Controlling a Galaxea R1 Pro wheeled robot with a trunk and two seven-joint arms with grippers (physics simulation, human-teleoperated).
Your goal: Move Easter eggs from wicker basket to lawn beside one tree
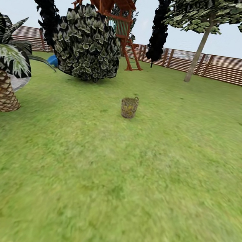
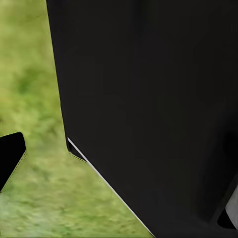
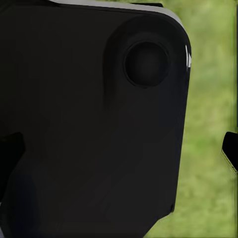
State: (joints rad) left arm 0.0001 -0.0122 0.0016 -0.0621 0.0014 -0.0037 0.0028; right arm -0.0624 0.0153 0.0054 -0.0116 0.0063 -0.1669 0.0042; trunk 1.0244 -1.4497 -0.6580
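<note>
Brown open-weave wicker basket (image 1: 129,107) stands upright on the lawn (image 1: 127,184) in the head view, well ahead of the robot, with a small loop handle at its rim. Yellowish contents show faintly through the weave; individual Easter eggs cannot be made out at this range.

Beyond the basket: a round dark bush (image 1: 88,44), a wooden play tower (image 1: 111,7) with a ladder, two narrow black-leaved trees (image 1: 159,30), and a slatted wooden fence (image 1: 222,68) along the boundary. A pale-trunked tree (image 1: 198,51) with a light green crown stands far right of the basket, near the fence. A palm (image 1: 3,76) sits at the left edge.

Left wrist view: a large black body of the robot blocks most of the frame, grass beside it. One dark fingertip (image 2: 10,156) is visible. Right wrist view is similarly blocked, with a fingertip (image 3: 230,148) at each side edge. Whether the left gripper's fingers are apart or together cannot be told.
</note>
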